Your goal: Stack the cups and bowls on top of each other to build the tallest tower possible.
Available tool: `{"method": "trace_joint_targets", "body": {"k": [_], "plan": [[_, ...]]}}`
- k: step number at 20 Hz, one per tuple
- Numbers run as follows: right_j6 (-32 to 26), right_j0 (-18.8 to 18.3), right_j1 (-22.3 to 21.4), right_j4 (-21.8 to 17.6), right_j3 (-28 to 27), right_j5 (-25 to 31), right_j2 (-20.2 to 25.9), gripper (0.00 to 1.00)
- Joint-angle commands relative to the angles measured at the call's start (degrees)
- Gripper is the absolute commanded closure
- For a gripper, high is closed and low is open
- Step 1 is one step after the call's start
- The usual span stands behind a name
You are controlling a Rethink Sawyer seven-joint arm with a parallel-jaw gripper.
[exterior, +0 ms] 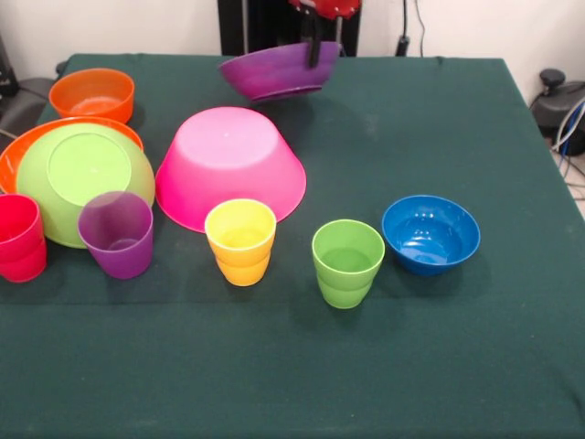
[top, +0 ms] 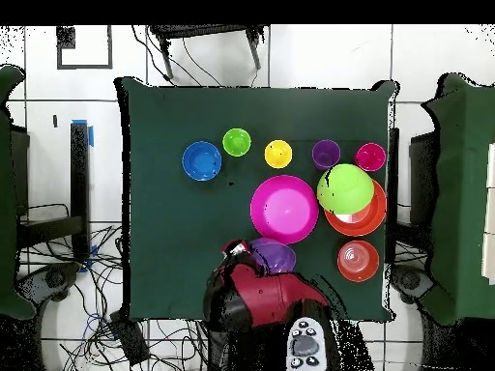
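- At the left edge of the front view I see the red cup, upright and partly cut by the frame.
- Just right of it stands the purple cup, upright, in front of the lime bowl.
- The lime bowl is upside down and leans on the large orange bowl, which shows only as a rim behind it.
- In the upper left of the frame the small orange bowl stands alone, open side up.
- In the middle the pink bowl lies upside down on the green cloth; nothing is on top of it.
- In front of the pink bowl stands the yellow cup, upright, very near its rim.
- At the top centre the purple bowl is in the air, tilted, above the far part of the table and behind the pink bowl.
- The gripper comes down from the top edge and is clenched on the right rim of the purple bowl.
- In the overhead view the purple bowl is just below the pink bowl, next to the red arm.
- Right of the centre stands the green cup, upright.
- Furthest right is the blue bowl, open side up, near the green cup but apart.
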Motion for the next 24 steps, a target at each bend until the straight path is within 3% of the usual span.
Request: {"method": "trace_joint_targets", "body": {"k": [1, 10, 14, 24], "plan": [[-8.7, -1.4, -5.5, -2.1, 1.1, 9.6, 8.8, 1.0], [-12.7, -5.8, -10.6, 0.0, -1.9, 20.1, 13.0, 1.0], [-12.4, -7.1, -8.5, -1.0, -5.2, 21.6, 14.1, 1.0], [-8.2, -4.9, -2.5, -4.3, -15.0, 22.8, 10.2, 1.0]]}}
